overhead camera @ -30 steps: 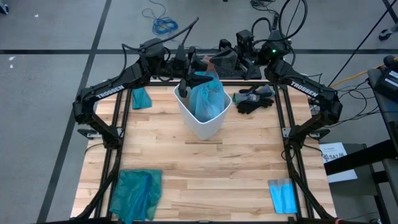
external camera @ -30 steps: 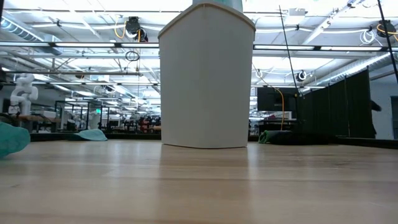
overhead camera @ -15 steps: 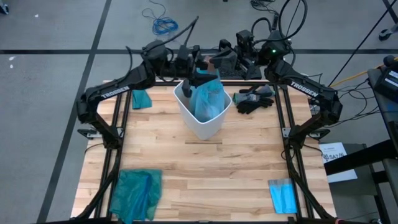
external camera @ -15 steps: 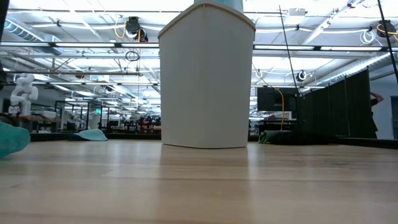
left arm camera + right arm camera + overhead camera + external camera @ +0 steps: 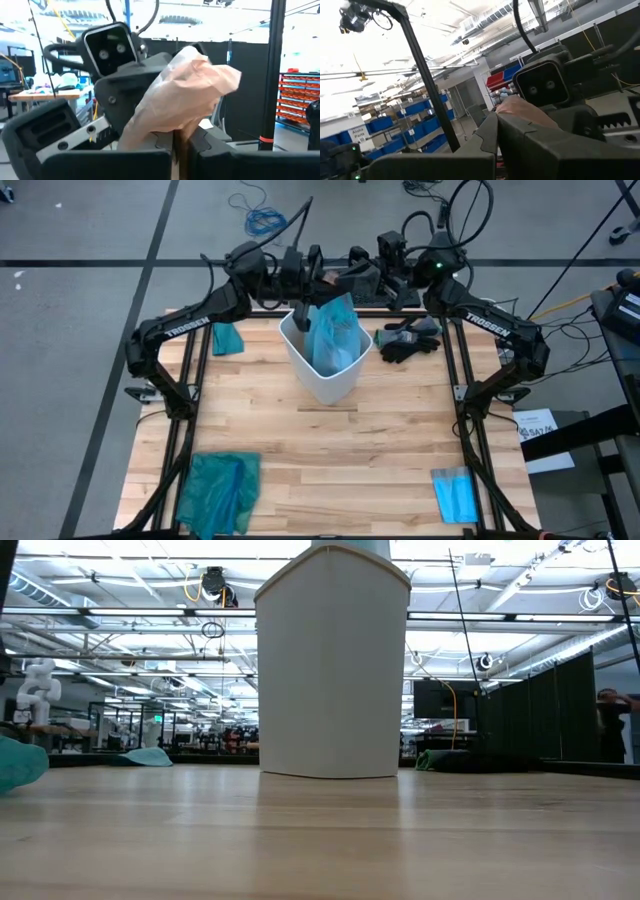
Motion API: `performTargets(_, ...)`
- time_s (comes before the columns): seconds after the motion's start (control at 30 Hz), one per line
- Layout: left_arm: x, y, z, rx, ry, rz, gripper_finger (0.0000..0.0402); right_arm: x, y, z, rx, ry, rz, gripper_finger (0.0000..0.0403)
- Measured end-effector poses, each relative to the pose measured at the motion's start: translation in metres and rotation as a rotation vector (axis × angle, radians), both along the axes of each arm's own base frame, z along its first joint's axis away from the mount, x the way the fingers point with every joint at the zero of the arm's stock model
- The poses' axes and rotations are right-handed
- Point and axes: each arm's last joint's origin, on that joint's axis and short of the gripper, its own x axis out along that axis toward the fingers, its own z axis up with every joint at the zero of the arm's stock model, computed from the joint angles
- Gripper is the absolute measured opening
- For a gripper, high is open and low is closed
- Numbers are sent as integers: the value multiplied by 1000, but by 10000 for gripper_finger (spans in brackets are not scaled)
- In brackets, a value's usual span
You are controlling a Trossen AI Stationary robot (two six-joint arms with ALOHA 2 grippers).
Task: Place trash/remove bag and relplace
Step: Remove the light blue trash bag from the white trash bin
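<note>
The crumpled pinkish-brown top of the light-blue bag is held up between my two grippers, just beyond the far rim of the white bin (image 5: 322, 375). My left gripper (image 5: 176, 150) and my right gripper (image 5: 495, 134) face each other, and both are shut on the bag's top. The light-blue bag (image 5: 335, 338) sits bunched inside the bin, its top standing above the rim. In the low view only the bin's front wall (image 5: 332, 670) shows, standing on the table. My left gripper pinches the lower end of the bag's top between its two fingers, coming level from the table's left. The bag's top rises above the fingers, clear of the bin. My right gripper pinches the other end of the bag's top at its fingertips, coming level from the table's right.
Black gloves (image 5: 405, 340) lie at the far right. A darker teal bag (image 5: 220, 490) lies at the near left, and a small teal piece (image 5: 228, 338) at the far left. A folded blue sheet (image 5: 455, 493) lies at the near right. The table's middle is bare wood.
My left gripper has risen from the bin's far rim and moved toward the far edge and my right gripper. There it has shut on the bag's pinkish-brown top that the right gripper holds. The right gripper has kept still.
</note>
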Motion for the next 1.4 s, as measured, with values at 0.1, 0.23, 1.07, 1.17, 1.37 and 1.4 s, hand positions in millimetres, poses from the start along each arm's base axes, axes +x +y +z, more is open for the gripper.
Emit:
performTargets(0.1, -3, -1, 8, 12, -10, -15, 3, -1, 0, 2, 11, -12, -2, 0)
performTargets(0.23, -13, -6, 27, 43, -33, -29, 1, -6, 3, 10, -23, -112, 15, 22)
performTargets(1.07, -155, -67, 163, 278, -408, -131, 0, -17, -23, -33, 28, 361, -201, 158)
performTargets(1.17, -172, -74, 168, 294, -434, -141, 0, -19, -26, -46, 21, 483, -289, 152)
performTargets(1.37, -196, -85, 174, 307, -471, -195, 0, -25, -28, -69, 4, 717, -393, 151)
performTargets(1.4, -198, -86, 174, 303, -466, -197, 0, -26, -28, -71, 5, 739, -392, 151)
